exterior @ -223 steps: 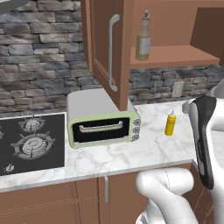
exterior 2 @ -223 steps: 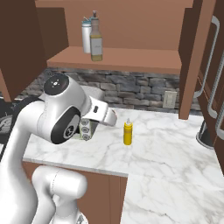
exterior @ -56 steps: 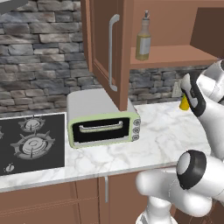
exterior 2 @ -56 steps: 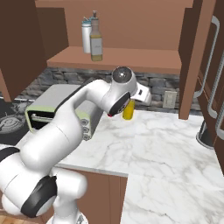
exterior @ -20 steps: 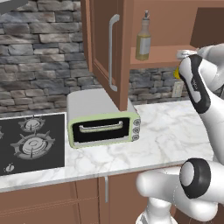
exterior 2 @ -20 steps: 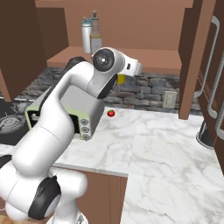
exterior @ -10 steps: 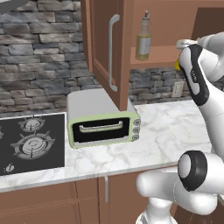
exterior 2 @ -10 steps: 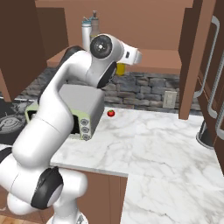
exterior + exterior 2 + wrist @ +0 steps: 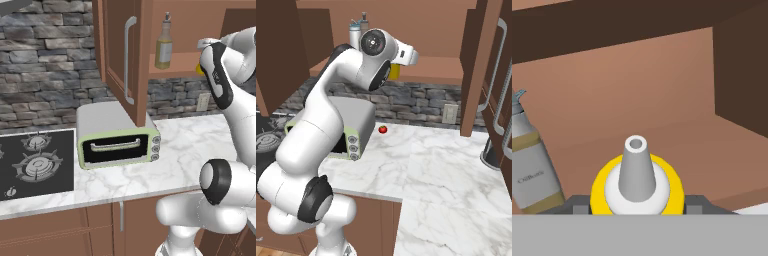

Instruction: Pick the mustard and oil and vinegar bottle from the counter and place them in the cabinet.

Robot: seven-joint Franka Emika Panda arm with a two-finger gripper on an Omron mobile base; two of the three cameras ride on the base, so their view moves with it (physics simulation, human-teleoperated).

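Observation:
My gripper (image 9: 637,206) is shut on the mustard (image 9: 637,186), a yellow bottle with a pale nozzle pointing at the hand camera. It hangs at shelf height at the open front of the cabinet (image 9: 120,50). A sliver of the mustard (image 9: 199,70) shows behind my wrist, and its yellow body (image 9: 394,71) peeks out under the hand (image 9: 406,54). The oil and vinegar bottle (image 9: 163,42) stands upright on the cabinet shelf (image 9: 436,70), to the left of the mustard in the hand view (image 9: 527,165). The counter (image 9: 190,150) lies below.
A pale green toaster oven (image 9: 117,137) sits on the counter under the open cabinet door, with a black hob (image 9: 35,162) to its left. A small red tomato (image 9: 383,129) lies near the stone wall, beside the toaster oven. A second handled door (image 9: 495,65) stands at the right.
The arm has lifted the mustard from just under the shelf up to shelf level and carried it in toward the cabinet opening. The oil and vinegar bottle has stayed put.

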